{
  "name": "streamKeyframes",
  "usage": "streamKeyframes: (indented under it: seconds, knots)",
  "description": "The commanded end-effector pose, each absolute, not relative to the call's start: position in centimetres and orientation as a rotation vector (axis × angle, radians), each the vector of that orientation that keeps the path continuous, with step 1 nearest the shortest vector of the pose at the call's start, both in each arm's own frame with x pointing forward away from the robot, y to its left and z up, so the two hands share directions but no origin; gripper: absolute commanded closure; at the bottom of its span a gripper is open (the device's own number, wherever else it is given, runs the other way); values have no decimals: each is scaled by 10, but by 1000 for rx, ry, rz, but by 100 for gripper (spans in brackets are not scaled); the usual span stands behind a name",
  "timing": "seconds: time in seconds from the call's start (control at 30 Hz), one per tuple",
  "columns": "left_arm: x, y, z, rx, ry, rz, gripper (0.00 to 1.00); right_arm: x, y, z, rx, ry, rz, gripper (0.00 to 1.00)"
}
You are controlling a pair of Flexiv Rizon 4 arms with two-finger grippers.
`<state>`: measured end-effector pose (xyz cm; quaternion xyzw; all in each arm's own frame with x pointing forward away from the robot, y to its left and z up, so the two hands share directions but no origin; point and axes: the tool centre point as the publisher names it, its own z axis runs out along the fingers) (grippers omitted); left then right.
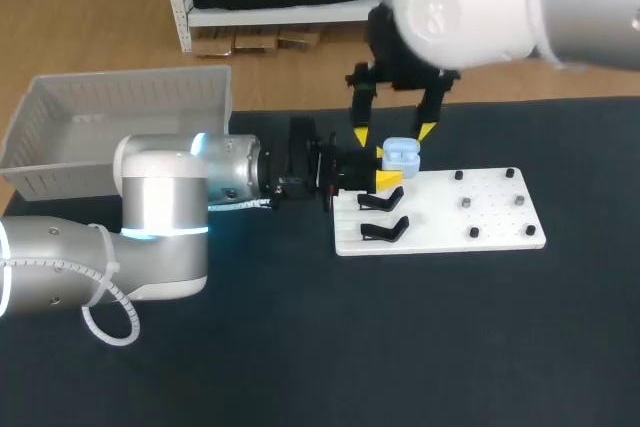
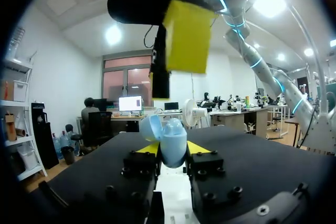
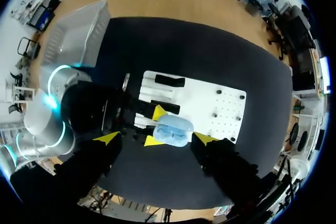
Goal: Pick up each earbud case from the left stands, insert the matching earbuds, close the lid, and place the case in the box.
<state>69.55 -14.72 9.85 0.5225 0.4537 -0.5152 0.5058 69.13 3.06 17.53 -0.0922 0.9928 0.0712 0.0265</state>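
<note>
Between the yellow tips of the left pincer (image 2: 173,148) sits the light blue earbud case (image 2: 169,136), a fingertip pressed against each of its sides, so this pincer is pinching the case. The case's lid stands open, tilted back from the body. In the head view the left pincer (image 1: 384,167) reaches in level from the left and holds the case (image 1: 402,155) over the far-left corner of a white board (image 1: 470,222). Directly above the case hangs the right pincer (image 1: 393,133), pointing straight down with its fingers spread wide and touching nothing. One of its yellow fingertips (image 2: 186,35) looms large over the case in the left wrist view. From the right wrist view, the right pincer (image 3: 155,139) has the case (image 3: 174,130) below it, between its two spread tips but well apart from both. The left pincer (image 3: 156,127) grips the case from the side there. Beside the held case, on the board's left part, are two black stands (image 1: 384,231), one behind the other. Small dark pegs (image 1: 466,203) dot the board's right half. The board lies on the dark surface (image 1: 400,347). Well off to the left, at the surface's far edge, stands the white box (image 1: 120,112), with the left arm between it and the board.
</note>
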Motion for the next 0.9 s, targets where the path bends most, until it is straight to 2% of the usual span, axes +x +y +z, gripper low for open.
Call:
streamKeyframes:
  seconds: [0.03,0.47,0.9]
  knots:
    - [695,-147,97,1257,1089,-1241,100,697,8,186,-199,3035,250,0]
    - [695,-147,97,1257,1089,-1241,100,752,-29,167,151,3010,208,0]
    - [695,-147,97,1257,1089,-1241,100,737,-36,131,173,3095,177,0]
